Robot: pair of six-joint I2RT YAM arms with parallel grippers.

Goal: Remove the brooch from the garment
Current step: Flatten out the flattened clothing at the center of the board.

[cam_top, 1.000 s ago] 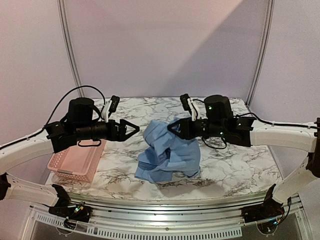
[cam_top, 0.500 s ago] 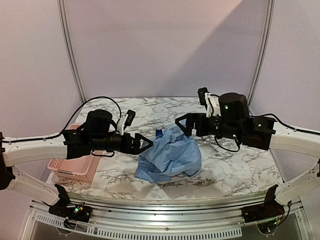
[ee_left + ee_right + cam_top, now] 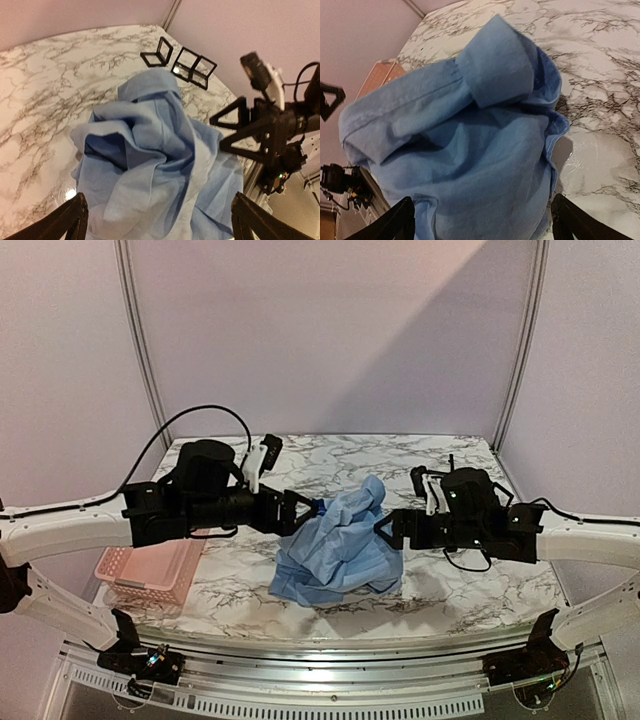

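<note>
The garment (image 3: 335,545) is a light blue shirt, crumpled in a heap mid-table. It fills the left wrist view (image 3: 160,160) and the right wrist view (image 3: 470,150). The brooch is not visible in any view. My left gripper (image 3: 300,512) is open at the heap's upper left edge, its fingers wide on either side of the cloth (image 3: 160,220). My right gripper (image 3: 385,530) is open at the heap's right edge, its fingers also spread wide with cloth between them (image 3: 480,225). Neither gripper pinches the fabric.
A pink plastic basket (image 3: 150,570) sits at the table's left front edge and shows again in the right wrist view (image 3: 380,75). Three small black frames (image 3: 180,62) lie on the marble beyond the shirt. The table's front rail runs just below the heap.
The right gripper opened, let go of the shirt and dropped lower to the right. The cloth settled into a heap. The left arm swung right up to the shirt.
</note>
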